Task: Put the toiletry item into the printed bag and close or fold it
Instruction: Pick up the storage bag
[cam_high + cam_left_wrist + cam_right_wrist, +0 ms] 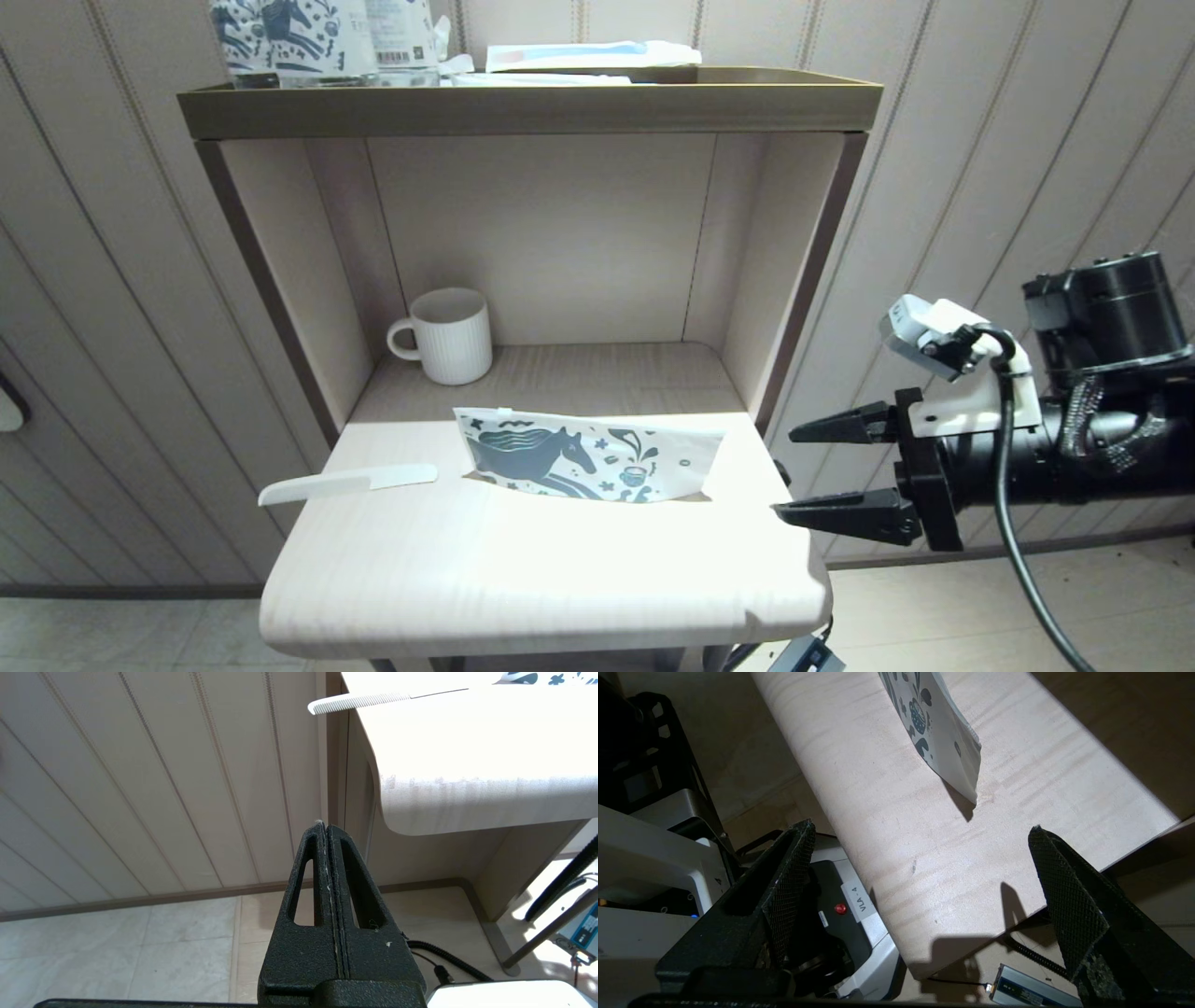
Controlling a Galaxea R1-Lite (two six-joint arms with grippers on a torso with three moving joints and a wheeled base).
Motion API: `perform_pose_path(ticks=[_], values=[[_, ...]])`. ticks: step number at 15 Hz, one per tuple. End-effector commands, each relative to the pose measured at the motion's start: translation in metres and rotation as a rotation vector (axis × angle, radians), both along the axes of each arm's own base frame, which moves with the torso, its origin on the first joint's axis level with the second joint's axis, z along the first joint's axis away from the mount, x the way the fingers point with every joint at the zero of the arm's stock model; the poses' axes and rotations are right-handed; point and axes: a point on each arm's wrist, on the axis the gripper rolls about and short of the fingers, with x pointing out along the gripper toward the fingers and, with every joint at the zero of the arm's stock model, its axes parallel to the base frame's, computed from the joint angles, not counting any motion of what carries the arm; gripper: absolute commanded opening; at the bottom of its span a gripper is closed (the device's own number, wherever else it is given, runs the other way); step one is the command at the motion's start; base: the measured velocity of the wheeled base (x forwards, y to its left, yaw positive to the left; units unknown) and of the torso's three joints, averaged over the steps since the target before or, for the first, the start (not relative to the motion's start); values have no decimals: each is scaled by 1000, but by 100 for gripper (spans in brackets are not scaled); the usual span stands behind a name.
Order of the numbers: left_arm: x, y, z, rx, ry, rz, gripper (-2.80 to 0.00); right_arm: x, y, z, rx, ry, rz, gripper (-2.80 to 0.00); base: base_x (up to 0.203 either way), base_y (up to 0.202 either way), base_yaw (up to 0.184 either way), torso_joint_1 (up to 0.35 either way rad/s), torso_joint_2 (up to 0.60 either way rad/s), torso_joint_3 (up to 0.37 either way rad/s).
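Right tool (789,471) gapes empty beside printed bag (588,460); left tool (326,828) closed.

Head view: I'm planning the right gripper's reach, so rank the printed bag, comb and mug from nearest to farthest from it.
From the right gripper, open beside the table's right edge:
1. Printed bag, mid-table.
2. Mug, back left in the alcove.
3. Comb, far left edge.

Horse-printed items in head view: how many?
3: the printed bag upright on the table, two upright packs on the top shelf's left; more may hide behind.
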Motion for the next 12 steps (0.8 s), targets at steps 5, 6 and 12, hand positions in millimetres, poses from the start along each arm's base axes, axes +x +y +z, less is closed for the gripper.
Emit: perform_pose_path(ticks=[5, 6, 12], values=[[0, 0, 0, -2, 1, 0, -280, 52, 15, -21, 3, 22, 11, 0, 0, 0, 0, 0, 0, 0], [0, 0, 0, -2, 1, 0, -280, 56, 17, -22, 3, 23, 13, 0, 0, 0, 0, 0, 0, 0], [0, 0, 0, -5, 1, 0, -280, 74, 45, -35, -8, 46, 83, 0, 0, 0, 0, 0, 0, 0]])
